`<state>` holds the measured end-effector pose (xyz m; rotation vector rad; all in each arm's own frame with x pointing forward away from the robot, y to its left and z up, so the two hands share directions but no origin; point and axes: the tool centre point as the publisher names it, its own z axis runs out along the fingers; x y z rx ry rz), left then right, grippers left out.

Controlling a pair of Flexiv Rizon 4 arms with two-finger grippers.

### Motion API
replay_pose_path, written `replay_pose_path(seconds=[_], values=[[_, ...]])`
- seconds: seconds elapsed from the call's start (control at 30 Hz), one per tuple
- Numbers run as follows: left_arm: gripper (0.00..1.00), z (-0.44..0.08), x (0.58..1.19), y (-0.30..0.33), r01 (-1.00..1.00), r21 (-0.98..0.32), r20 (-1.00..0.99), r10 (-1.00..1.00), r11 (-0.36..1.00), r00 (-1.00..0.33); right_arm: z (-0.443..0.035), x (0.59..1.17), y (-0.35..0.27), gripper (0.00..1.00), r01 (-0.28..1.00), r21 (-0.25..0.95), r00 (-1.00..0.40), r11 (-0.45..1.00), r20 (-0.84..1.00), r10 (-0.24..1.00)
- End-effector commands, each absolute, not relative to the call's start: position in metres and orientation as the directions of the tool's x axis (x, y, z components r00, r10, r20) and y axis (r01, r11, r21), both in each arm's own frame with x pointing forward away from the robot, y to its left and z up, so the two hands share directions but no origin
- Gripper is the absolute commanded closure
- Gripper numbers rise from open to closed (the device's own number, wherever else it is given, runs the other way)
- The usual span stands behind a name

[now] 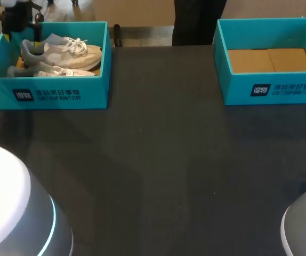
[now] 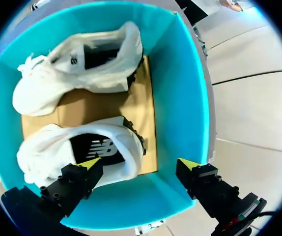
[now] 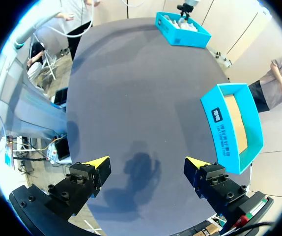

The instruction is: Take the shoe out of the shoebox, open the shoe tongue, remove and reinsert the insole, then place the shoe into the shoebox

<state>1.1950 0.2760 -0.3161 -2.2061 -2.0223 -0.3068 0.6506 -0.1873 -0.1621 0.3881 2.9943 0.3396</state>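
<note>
L wrist: L gripper (image 2: 141,164) wide, straddling box (image 2: 180,98) wall by shoe (image 2: 52,147); head view shows fingers. R gripper (image 3: 148,161) wide over table (image 3: 131,88).

- A dark table (image 1: 163,160) carries two teal shoeboxes, well apart at its far side.
- The left shoebox (image 1: 62,95) holds two pale sneakers lying side by side: the far sneaker (image 1: 62,52), with white laces, and the near sneaker (image 1: 51,70).
- The right shoebox (image 1: 281,90) shows only a brown cardboard liner (image 1: 270,60).
- The left gripper (image 1: 18,18), dark, hangs over the left shoebox's far-left corner.
</note>
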Motion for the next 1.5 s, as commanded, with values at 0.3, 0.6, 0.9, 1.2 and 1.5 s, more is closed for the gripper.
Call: replay_pose_path(seconds=[0.3,0.6,0.9,1.2,1.5], values=[[0.0,-0.256,1.141,0.271,0.995,0.059,0.204,0.976,-0.084,0.071,-0.163,0.652,-0.187,0.0,0.24,0.23,-0.962,0.943,-0.07,0.262],[0.0,-0.256,1.141,0.271,0.995,0.059,0.204,0.976,-0.084,0.071,-0.163,0.652,-0.187,0.0,0.24,0.23,-0.962,0.943,-0.07,0.262],[0.0,-0.258,1.134,0.276,0.995,0.065,0.194,0.979,-0.074,0.06,-0.163,0.652,-0.187,0.0,0.24,0.23,-0.962,0.943,-0.07,0.262],[0.0,-0.255,1.106,0.294,0.995,0.037,0.132,0.987,-0.094,0.089,-0.163,0.652,-0.187,0.0,0.24,0.23,-0.962,0.943,-0.07,0.262],[0.28,-0.257,1.087,0.297,0.996,0.008,0.096,0.991,-0.092,0.091,-0.163,0.652,-0.187,0.0,0.24,0.23,-0.962,0.943,-0.07,0.262]])
